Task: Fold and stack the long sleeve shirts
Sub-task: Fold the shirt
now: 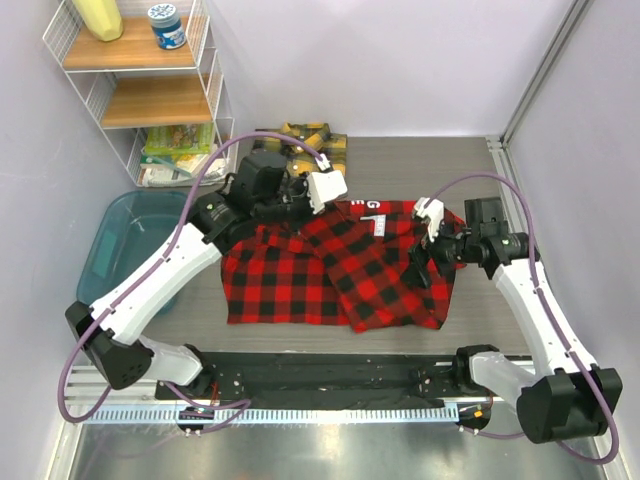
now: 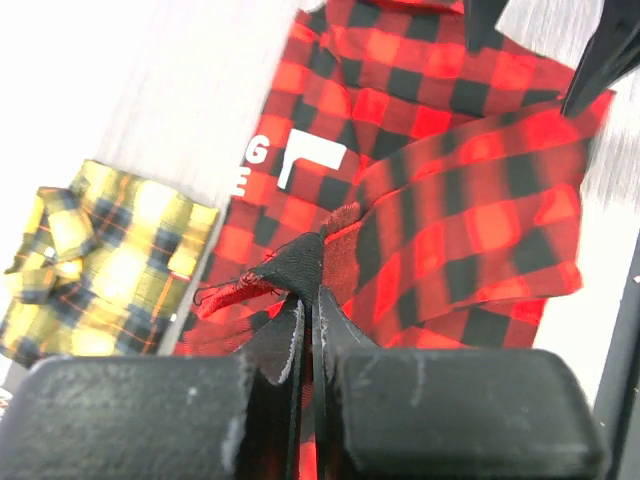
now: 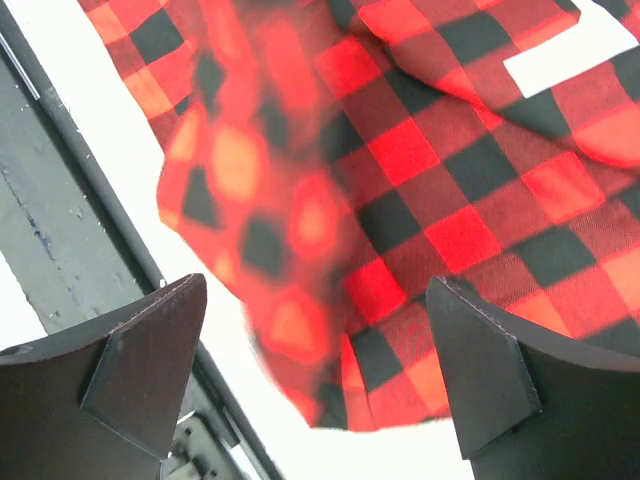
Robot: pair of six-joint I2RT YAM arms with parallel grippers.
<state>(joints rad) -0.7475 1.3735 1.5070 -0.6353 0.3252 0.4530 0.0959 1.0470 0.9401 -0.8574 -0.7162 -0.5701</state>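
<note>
At L gripper (image 2: 308,290): clamped tight on a raised, frayed edge of the red-and-black check flannel shirt (image 2: 430,230), w/ cloth nipped between the black fingers (image 2: 275,340). Just ahead of the pinch: white block lettering (image 2: 300,165) on the shirt front. Ahead and to the left of it, apart from the red cloth: yellow-and-black check flannel shirt (image 2: 100,260), lying crumpled on the grey table (image 2: 170,90).

At R gripper (image 3: 315,290): spread wide, nothing between the dark fingers (image 3: 150,370), hovering over the red shirt's hem corner. Directly below: red check, partly blurred. Can't tell whether touching cloth.

From top cam: L gripper (image 1: 305,200) at the red shirt's (image 1: 340,270) far edge near the collar, R gripper (image 1: 425,255) over its right side. Shirt partly lifted btwn both, one flap hanging from L gripper across the middle. Beyond L gripper: yellow shirt (image 1: 315,140) at the table's far edge.
</note>
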